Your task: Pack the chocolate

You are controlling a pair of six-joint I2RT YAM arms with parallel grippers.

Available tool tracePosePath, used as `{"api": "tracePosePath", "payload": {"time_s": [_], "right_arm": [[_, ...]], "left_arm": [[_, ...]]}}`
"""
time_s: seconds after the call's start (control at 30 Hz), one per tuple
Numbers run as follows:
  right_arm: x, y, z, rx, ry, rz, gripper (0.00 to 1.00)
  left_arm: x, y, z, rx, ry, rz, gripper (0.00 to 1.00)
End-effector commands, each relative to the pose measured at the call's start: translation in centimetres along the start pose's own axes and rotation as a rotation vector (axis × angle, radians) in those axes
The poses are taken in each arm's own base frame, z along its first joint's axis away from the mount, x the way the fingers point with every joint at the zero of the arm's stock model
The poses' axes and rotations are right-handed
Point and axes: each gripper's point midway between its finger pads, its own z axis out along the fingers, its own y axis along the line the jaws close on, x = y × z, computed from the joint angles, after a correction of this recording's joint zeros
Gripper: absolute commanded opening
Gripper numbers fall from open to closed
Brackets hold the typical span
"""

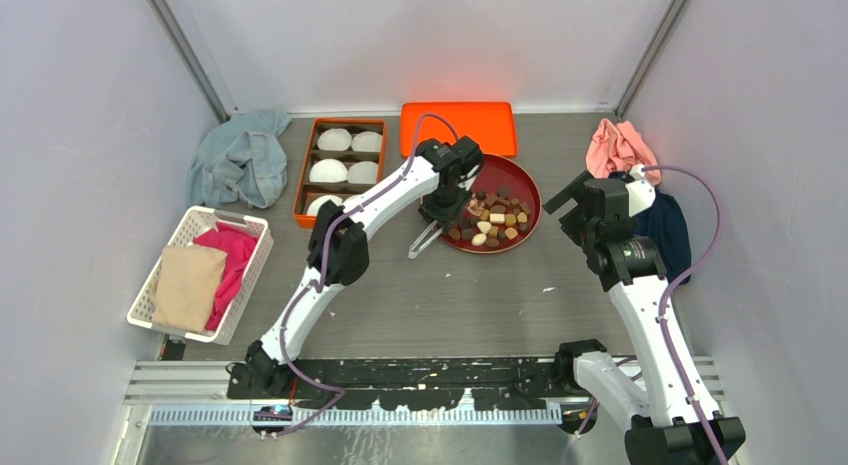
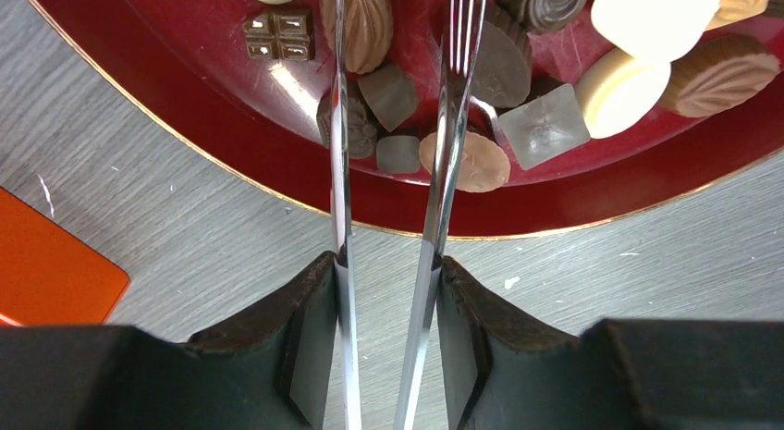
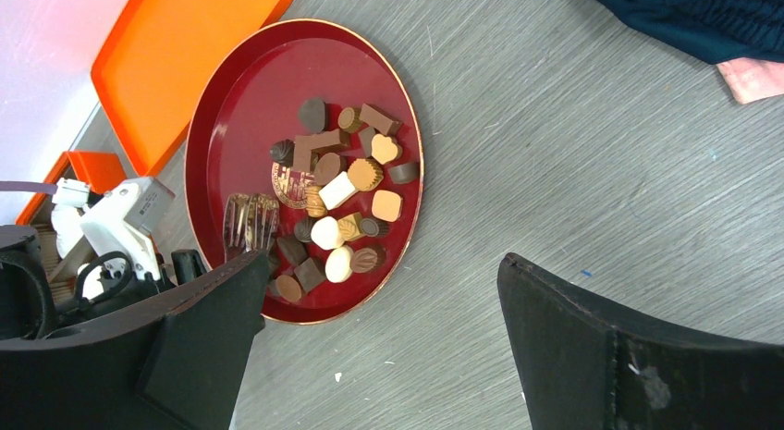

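The chocolate (image 1: 493,218) lies loose in a round red plate (image 1: 530,190): several dark brown, tan and cream-white pieces. My left gripper (image 2: 386,264) is part open around a pair of metal tongs (image 2: 444,153) and holds them over the plate's near-left part. The tongs' forked tips stand apart on either side of a brown square piece (image 2: 389,95), with nothing gripped between them. My right gripper (image 3: 384,273) is open and empty, above the bare table to the right of the plate (image 3: 222,125). The chocolate (image 3: 337,190) and the tongs' tips (image 3: 250,222) show in the right wrist view.
An orange box (image 1: 303,175) with white paper cups (image 1: 334,140) stands left of the plate, and its orange lid (image 1: 459,128) lies behind. A blue cloth (image 1: 240,155) and a white basket (image 1: 145,285) of cloths are at the left. Pink (image 1: 618,147) and dark blue (image 1: 665,230) cloths lie at the right.
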Motion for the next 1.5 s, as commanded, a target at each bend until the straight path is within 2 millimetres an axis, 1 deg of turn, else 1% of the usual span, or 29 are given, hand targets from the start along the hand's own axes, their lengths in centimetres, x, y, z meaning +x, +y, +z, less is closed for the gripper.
{"api": "tracePosePath", "payload": {"time_s": [0.0,0.07,0.2,0.33,0.47,0.53,0.6,0.67,0.83,0.93,1.1,1.3,1.37,1.47], "right_arm": [[-0.8,0.6,-0.2,-0.027,-0.033,0.017,1.0],[-0.7,0.6,-0.2,-0.025,-0.031,0.016,1.0],[-0.6,0.6,-0.1,-0.028,-0.025,0.02,1.0],[-0.5,0.7,-0.1,-0.03,-0.025,0.023,1.0],[-0.5,0.6,0.0,-0.029,-0.022,0.024,1.0],[-0.5,0.6,-0.1,-0.03,-0.023,0.024,1.0],[-0.5,0.6,-0.1,-0.029,-0.023,0.022,1.0],[-0.5,0.6,-0.1,-0.027,-0.023,0.022,1.0],[-0.5,0.5,-0.2,-0.022,-0.024,0.019,1.0],[-0.5,0.6,-0.1,-0.026,-0.018,0.02,1.0],[-0.4,0.9,0.2,-0.03,-0.011,0.021,1.0],[-0.2,0.8,0.3,-0.027,-0.007,0.02,1.0],[-0.2,0.8,0.3,-0.028,-0.006,0.02,1.0],[-0.3,0.8,0.3,-0.027,-0.008,0.018,1.0]], "left_arm": [[-0.1,-0.2,-1.5,0.005,-0.01,0.01,0.42],[0.1,-0.1,-1.6,0.003,-0.009,0.009,0.41],[0.2,-0.4,-1.8,0.019,-0.013,0.008,0.29],[0.1,-0.6,-2.0,0.033,-0.014,0.011,0.27],[-0.3,-0.7,-2.2,0.037,-0.03,0.008,0.21],[-0.6,-0.8,-2.7,0.04,-0.044,0.003,0.15],[-1.1,-0.9,-3.6,0.047,-0.076,-0.003,0.06],[-1.8,-0.7,-5.0,0.042,-0.125,-0.013,0.01],[-3.6,-0.4,-9.3,0.068,-0.268,-0.029,0.0],[-4.1,0.3,-11.1,0.086,-0.309,-0.053,0.0],[-4.1,1.5,-12.7,0.155,-0.322,-0.104,0.0],[-3.7,4.4,-14.1,0.158,-0.342,-0.168,0.0],[-3.2,5.3,-14.4,0.148,-0.34,-0.184,0.0],[-2.2,7.3,-15.0,0.1,-0.341,-0.212,0.0]]}}
